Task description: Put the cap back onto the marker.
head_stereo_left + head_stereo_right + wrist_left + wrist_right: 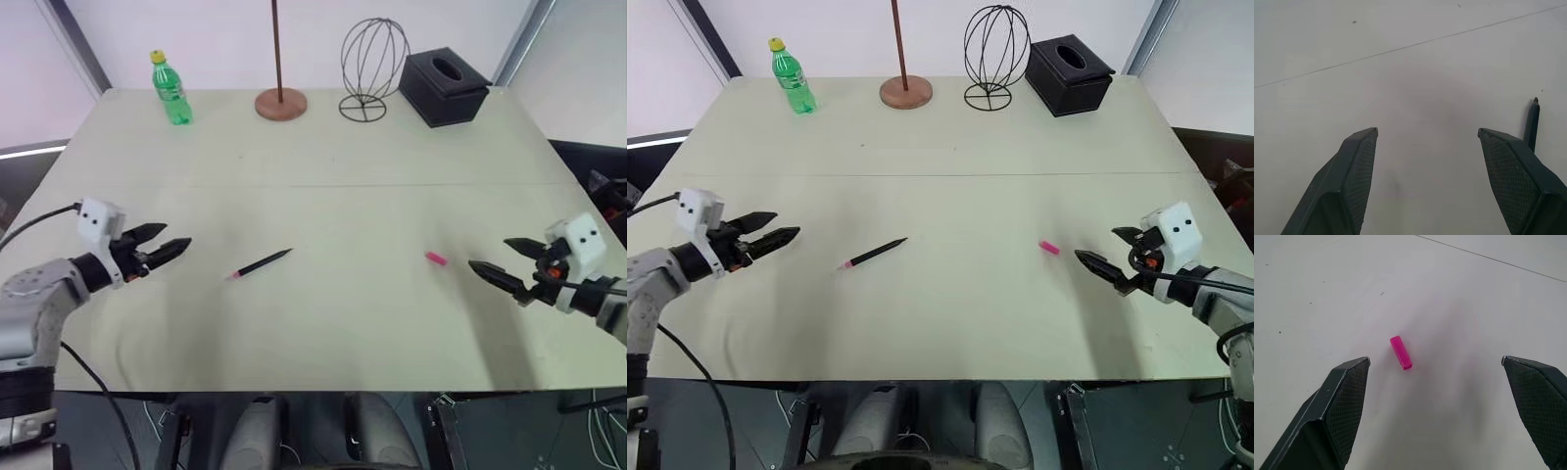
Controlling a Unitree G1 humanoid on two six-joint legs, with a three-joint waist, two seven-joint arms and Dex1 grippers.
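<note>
The marker point(262, 264), a thin black stick with a pink rear end, lies flat on the pale table left of centre. Its tip also peeks past one finger in the left wrist view as the marker point(1532, 125). The cap point(436, 258), a tiny pink cylinder, lies on the table right of centre and shows in the right wrist view as the cap point(1401, 352). My left gripper point(168, 242) hovers open a short way left of the marker. My right gripper point(502, 259) hovers open just right of the cap. Neither holds anything.
Along the table's far edge stand a green bottle point(170, 89), a wooden pole on a round base point(281, 102), a wire head-shaped frame point(372, 69) and a black tissue box point(444, 88). The table's near edge point(294, 390) runs below both grippers.
</note>
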